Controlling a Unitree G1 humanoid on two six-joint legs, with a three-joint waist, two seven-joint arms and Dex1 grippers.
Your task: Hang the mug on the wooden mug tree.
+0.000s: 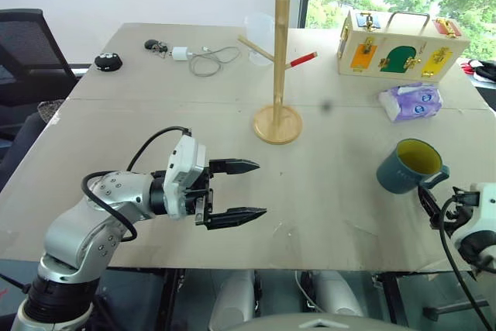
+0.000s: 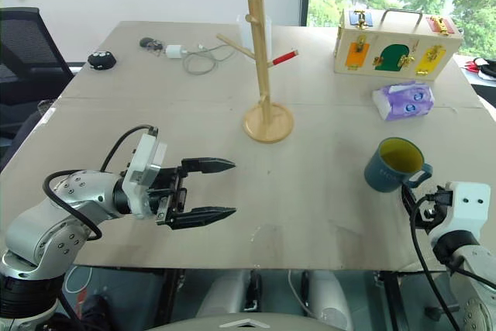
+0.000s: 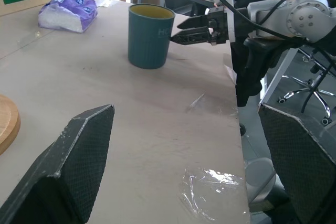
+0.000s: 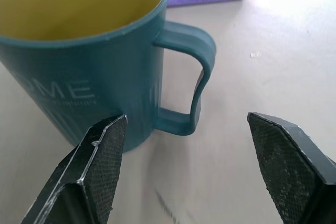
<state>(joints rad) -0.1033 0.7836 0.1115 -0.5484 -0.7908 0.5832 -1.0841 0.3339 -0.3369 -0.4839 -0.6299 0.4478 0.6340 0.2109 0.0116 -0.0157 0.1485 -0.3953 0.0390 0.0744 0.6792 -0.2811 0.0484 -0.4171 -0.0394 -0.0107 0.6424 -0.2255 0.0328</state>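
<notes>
The blue-grey mug (image 1: 408, 167) with a yellow inside stands upright near the table's right edge, its loop handle (image 4: 190, 77) turned toward my right gripper (image 4: 186, 118). That gripper is open, one finger on each side of the handle and neither touching it. From the left wrist view, the right gripper (image 3: 174, 32) hangs level, right beside the mug (image 3: 149, 36). The wooden mug tree (image 1: 280, 60) stands mid-table on its round base (image 1: 277, 125), with a red-tipped peg (image 1: 304, 58). My left gripper (image 1: 258, 189) hovers open and empty over the table, in front of the tree and pointing right.
A wooden box with coloured latched doors (image 1: 401, 44) and a purple tissue pack (image 1: 411, 101) lie behind the mug. A clear plastic cup (image 1: 259, 35) stands behind the tree. A charger with cable (image 1: 200, 58), keys (image 1: 156, 46) and a black object (image 1: 108, 61) sit far left.
</notes>
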